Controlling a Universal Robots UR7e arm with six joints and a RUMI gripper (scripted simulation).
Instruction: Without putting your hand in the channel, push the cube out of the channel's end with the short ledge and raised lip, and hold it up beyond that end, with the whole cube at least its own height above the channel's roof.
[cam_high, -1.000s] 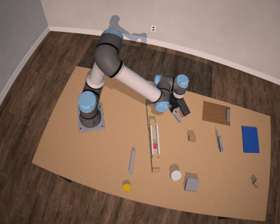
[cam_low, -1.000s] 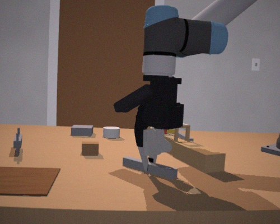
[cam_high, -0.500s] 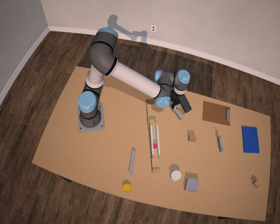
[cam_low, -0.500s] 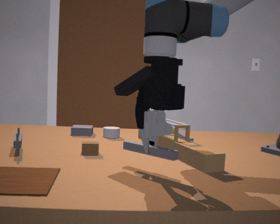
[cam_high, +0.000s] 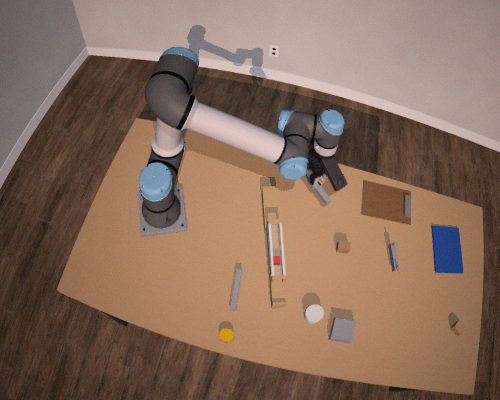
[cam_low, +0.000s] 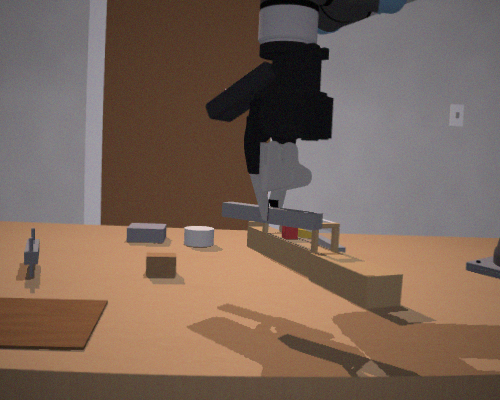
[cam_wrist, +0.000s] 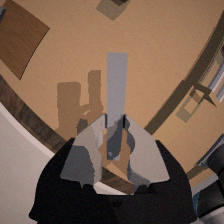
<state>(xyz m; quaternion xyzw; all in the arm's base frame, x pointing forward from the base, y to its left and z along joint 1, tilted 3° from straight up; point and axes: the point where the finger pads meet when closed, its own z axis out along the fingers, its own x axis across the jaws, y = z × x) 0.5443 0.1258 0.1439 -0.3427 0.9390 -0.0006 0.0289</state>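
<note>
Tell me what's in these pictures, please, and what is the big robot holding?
It's one robot arm, bolted to the table. One picture looks down from above, one looks from the side, and one comes from the arm's wrist, beside its gripper. The gripper pinches a gray bar above the table. Nearby, a red cube sits inside a long channel. Around it lie a white round piece, a yellow one and a blue flat panel.
</note>
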